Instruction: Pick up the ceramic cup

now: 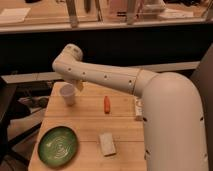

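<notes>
One gripper (78, 85) hangs under the arm's bend, just above and to the right of the cup (68, 94); whether it is wide or narrow I cannot tell. The cup stands upright at the far left of the table (125, 127). Right of it lies an orange stick (106, 104), nearer a white block (106, 143) and a green plate (58, 146)

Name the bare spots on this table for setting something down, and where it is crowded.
Bare wood: the middle of the table, bordered by the ceramic cup, orange piece, white block and green plate. Crowded: the back-left corner, where the gripper hangs beside the cup, and the right edge under the arm.
</notes>
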`<action>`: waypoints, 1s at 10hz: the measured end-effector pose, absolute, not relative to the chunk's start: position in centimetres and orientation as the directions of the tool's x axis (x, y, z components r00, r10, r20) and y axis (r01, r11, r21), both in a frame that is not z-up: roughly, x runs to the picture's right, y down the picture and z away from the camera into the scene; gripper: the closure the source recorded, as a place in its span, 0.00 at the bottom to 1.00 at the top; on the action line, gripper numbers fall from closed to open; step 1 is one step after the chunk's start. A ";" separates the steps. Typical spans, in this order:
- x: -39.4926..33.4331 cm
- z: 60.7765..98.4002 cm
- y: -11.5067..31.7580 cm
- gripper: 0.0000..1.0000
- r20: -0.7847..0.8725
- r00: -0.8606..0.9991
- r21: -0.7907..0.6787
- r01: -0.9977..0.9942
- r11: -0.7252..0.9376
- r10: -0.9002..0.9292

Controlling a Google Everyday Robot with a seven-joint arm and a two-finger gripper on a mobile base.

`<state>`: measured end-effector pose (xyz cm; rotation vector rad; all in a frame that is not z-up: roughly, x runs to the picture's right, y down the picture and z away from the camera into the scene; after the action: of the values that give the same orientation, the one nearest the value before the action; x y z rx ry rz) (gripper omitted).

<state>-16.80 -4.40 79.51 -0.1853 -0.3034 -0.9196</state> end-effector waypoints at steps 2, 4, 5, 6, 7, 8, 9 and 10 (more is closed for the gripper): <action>-17.5 80.6 -3.8 0.20 0.353 0.559 -0.025 0.807 0.590 -0.750; -17.9 81.2 -3.4 0.20 0.366 0.548 -0.020 0.813 0.582 -0.752; -17.7 81.7 -3.3 0.20 0.375 0.543 -0.020 0.815 0.579 -0.751; -17.7 82.2 -3.1 0.20 0.384 0.537 -0.017 0.818 0.575 -0.751; -17.9 82.4 -2.9 0.20 0.390 0.530 -0.015 0.821 0.570 -0.753; -18.0 82.6 -2.7 0.20 0.395 0.524 -0.013 0.824 0.566 -0.754; -18.0 83.0 -2.6 0.20 0.401 0.517 -0.011 0.828 0.560 -0.756; -17.9 83.6 -2.5 0.20 0.409 0.510 -0.010 0.831 0.556 -0.757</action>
<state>-17.88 -2.47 83.57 -0.2157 -0.3815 -0.9646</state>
